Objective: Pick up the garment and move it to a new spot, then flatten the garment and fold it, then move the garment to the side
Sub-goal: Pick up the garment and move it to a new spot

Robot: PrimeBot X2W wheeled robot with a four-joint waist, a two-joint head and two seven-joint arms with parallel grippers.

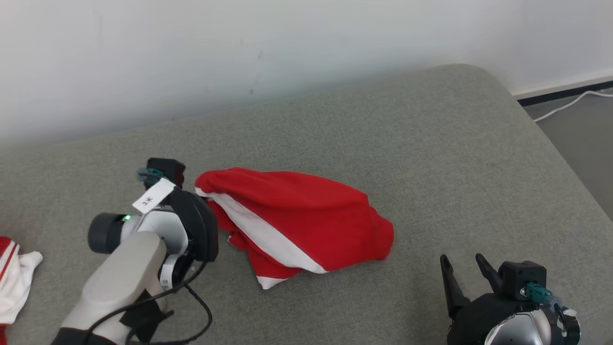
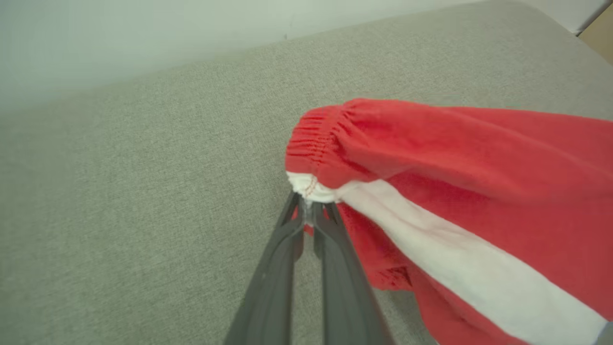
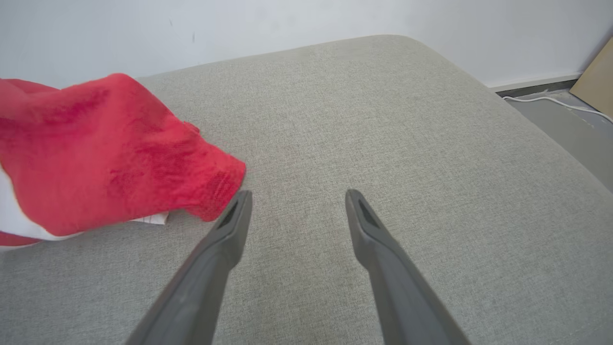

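Note:
The garment (image 1: 297, 215) is red with a white side stripe and lies crumpled on the grey cushion (image 1: 383, 143). My left gripper (image 2: 309, 211) is shut on the white end of the garment (image 2: 431, 191) at its gathered waistband, the two fingers pressed together on the cloth. In the head view the left gripper (image 1: 210, 203) meets the garment's left edge, its fingertips hidden behind the wrist. My right gripper (image 1: 462, 263) is open at the lower right, apart from the garment. Its left fingertip (image 3: 242, 199) sits well to the right of the garment's red hem.
A second red and white cloth (image 1: 12, 278) lies at the cushion's left edge. A white wall (image 1: 287, 48) runs behind the cushion. To the right the cushion (image 3: 383, 120) drops to grey floor with a white cable (image 1: 570, 103) and a brown board (image 3: 596, 79).

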